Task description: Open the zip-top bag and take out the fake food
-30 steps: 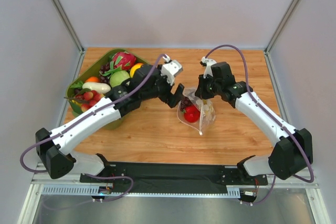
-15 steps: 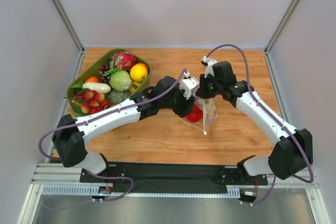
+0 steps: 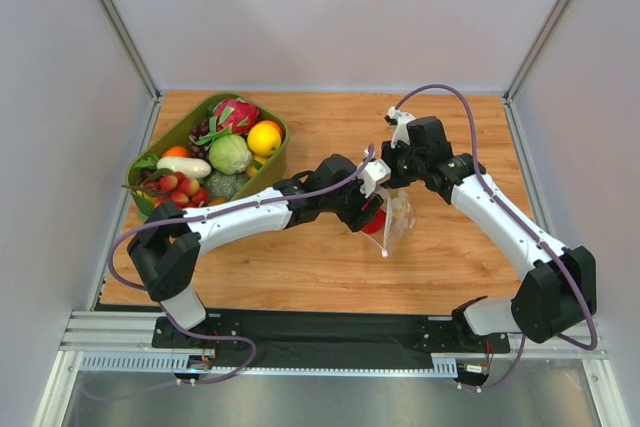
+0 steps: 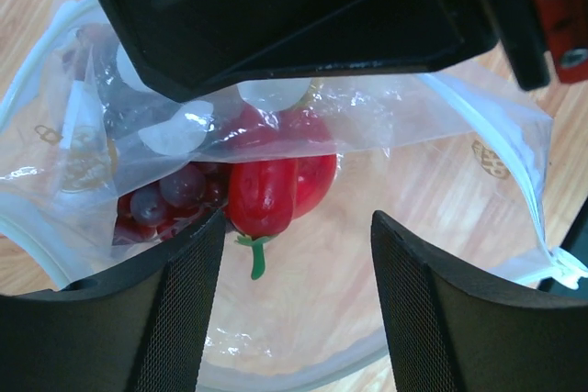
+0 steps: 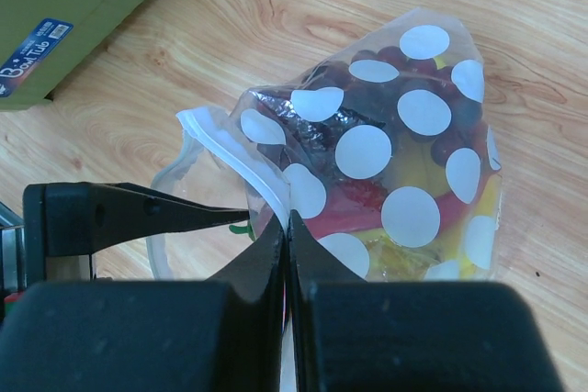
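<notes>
1. The right gripper (image 5: 288,231) has its 2 fingers pinched tight on the zip-top bag (image 5: 404,149) at the white zip rim. The dotted body spreads just beyond the fingertips.
2. The left gripper (image 4: 296,245) holds its 2 fingers apart inside the bag's mouth, clamping nothing.
3. The fake food (image 4: 312,176) lies in the bag just ahead of the left fingertips, with dark grapes (image 4: 165,195) toward the left-hand finger.
</notes>
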Tool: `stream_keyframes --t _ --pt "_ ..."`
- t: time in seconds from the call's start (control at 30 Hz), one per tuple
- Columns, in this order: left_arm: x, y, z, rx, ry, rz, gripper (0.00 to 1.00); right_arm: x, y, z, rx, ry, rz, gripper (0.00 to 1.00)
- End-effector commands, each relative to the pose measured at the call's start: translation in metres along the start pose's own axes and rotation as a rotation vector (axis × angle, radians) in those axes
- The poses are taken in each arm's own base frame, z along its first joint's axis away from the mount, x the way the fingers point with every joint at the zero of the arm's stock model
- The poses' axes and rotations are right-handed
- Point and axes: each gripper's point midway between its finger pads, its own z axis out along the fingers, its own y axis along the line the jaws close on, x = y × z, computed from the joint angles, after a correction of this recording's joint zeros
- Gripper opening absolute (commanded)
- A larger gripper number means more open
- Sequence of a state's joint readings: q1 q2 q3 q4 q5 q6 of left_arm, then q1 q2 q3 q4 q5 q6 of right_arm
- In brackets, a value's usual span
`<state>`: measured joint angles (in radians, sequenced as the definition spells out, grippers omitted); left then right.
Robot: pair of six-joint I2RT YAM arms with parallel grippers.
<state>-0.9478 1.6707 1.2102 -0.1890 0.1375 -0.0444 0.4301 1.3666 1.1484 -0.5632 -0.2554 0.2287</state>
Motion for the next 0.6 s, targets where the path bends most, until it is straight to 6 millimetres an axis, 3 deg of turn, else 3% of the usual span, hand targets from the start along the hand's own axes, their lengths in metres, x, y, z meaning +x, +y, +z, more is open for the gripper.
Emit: stream_keyframes --t 0.0,0.43,0.57 --pt "-0.010 0.004 0.011 -0.013 -0.044 0.051 0.72 -0.014 0.008 -0.012 -0.023 -0.053 -0.006 0.00" --pt "0.019 0.024 0.037 -0.117 0.023 0.126 0.72 -0.017 0.010 -0.015 -0.036 -0.062 0.004 0.00" --pt "0.027 0.046 0.040 -0.246 0.063 0.126 0.71 -0.017 0.011 -0.016 -0.041 -0.063 0.008 0.00"
